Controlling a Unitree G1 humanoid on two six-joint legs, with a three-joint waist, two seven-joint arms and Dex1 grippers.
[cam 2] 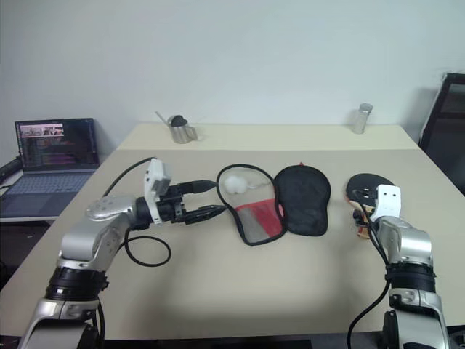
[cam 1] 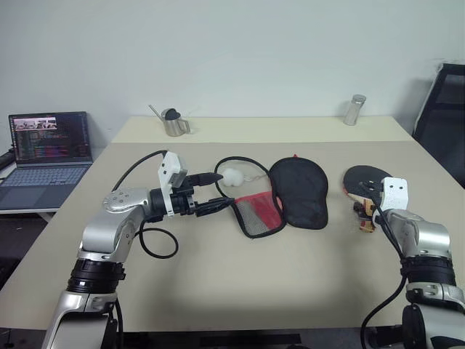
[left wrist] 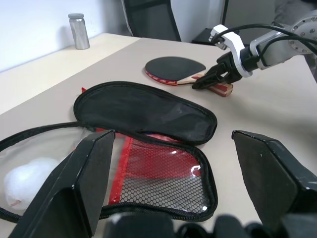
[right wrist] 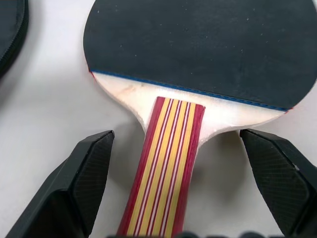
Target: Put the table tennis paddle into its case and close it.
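The case lies unzipped and spread flat at the table's middle. Its black half is on the right and its red mesh half on the left, with a white fluffy ball at its far left corner. The table tennis paddle lies black face up to the right of the case, its striped handle pointing toward me. My right gripper is open and low over the table, one finger on each side of the handle and clear of it. At the case's left edge my left gripper is level, open and empty.
A small metal pitcher and a metal cylinder stand along the table's far edge. A laptop sits on a side surface to the left. A black chair is at the right. A cable loop hangs under my left forearm.
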